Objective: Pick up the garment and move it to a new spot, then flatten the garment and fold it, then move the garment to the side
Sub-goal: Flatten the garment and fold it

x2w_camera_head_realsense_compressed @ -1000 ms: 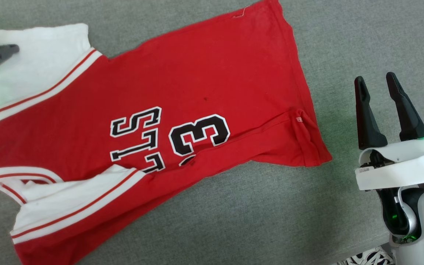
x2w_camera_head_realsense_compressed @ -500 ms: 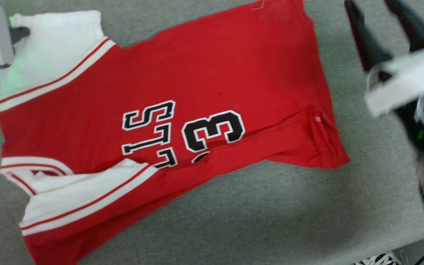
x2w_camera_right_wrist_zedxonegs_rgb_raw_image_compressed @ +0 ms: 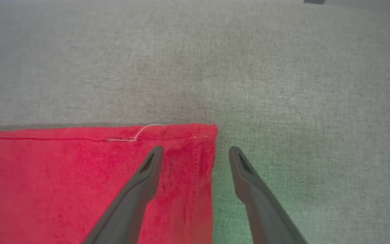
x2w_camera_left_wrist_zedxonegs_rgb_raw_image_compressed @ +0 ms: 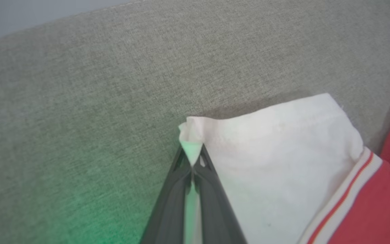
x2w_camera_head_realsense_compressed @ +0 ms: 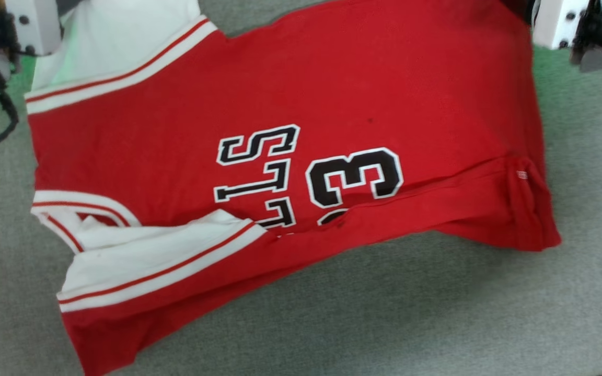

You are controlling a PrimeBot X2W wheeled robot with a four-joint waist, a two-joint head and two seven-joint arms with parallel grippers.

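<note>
Head view: garment lies across the grey surface, long axis left-right, collar toward its left edge, hem right. Our left gripper pinches the far sleeve corner; our right gripper gapes astride the hem corner.

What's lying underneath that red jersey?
The grey fabric surface shows all around the jersey, so it likely continues beneath. Anything under the cloth is covered. Its folded-over side hides part of the lettering.
</note>
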